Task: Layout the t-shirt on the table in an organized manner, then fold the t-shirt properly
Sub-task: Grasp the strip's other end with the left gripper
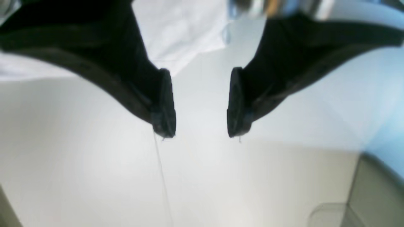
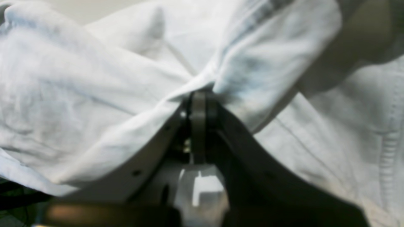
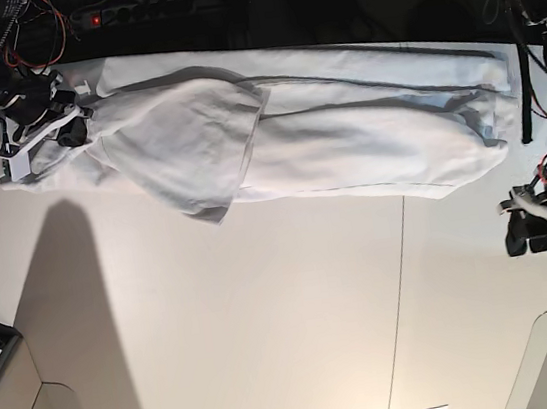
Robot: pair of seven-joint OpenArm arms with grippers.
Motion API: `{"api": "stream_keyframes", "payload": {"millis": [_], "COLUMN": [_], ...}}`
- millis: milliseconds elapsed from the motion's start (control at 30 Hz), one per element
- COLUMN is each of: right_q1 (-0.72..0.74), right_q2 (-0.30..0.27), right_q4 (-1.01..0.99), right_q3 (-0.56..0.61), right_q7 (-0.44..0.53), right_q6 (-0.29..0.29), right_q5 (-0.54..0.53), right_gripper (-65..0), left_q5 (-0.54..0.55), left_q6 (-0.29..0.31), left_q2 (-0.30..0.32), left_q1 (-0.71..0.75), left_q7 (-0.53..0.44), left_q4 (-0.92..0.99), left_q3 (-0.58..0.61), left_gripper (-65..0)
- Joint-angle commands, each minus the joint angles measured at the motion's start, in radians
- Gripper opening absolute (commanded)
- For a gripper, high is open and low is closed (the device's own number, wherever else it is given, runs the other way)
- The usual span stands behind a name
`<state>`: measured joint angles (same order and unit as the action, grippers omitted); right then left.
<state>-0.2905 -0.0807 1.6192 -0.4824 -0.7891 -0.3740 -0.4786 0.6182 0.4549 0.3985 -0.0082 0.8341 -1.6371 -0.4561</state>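
Right gripper (image 2: 198,104) tips buried in t-shirt (image 2: 79,94) folds, left wrist view blurred, shirt corner cut off at its top edge, left gripper (image 3: 527,230) too small in base view to read

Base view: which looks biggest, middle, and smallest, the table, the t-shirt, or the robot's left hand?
1. The table, biggest.
2. The t-shirt, stretched across its far side.
3. The left hand, smallest; it may sit nearer the camera, but still looks tiny.
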Motion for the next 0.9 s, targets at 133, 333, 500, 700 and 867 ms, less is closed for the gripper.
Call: {"api": "stream_keyframes", "payload": {"millis": [133, 333, 500, 700, 867], "right_q1": [0.002, 0.002, 0.001, 0.001, 0.001], "right_q2": [-0.008, -0.008, -0.008, -0.008, -0.008], "right_q4": [0.013, 0.013, 0.013, 0.013, 0.013], "right_q3": [-0.006, -0.006, -0.005, -0.005, -0.006], "right_q7": [0.011, 0.011, 0.010, 0.007, 0.007], "right_q6": [-0.005, -0.015, -0.027, -0.027, -0.027], "right_q5": [-0.008, -0.008, -0.011, -0.012, -0.012], "right_gripper": [-65.0, -65.0, -65.0, -65.0, -65.0], "left_q5": [0.181, 0.282, 0.471, 0.583, 0.476], "left_q6": [0.074, 0.126, 0.199, 0.243, 0.243], "left_q2": [0.037, 0.056, 0.056, 0.056, 0.074], "left_q1": [0.047, 0.116, 0.126, 0.132, 0.148], "left_q7": [0.061, 0.061, 0.144, 0.224, 0.113], "left_q4": [0.137, 0.365, 0.508, 0.572, 0.572], "left_q3": [-0.184, -0.256, -0.270, -0.270, -0.270], "left_gripper": [-27.7, -27.0, -27.0, -27.0, -27.0]}}
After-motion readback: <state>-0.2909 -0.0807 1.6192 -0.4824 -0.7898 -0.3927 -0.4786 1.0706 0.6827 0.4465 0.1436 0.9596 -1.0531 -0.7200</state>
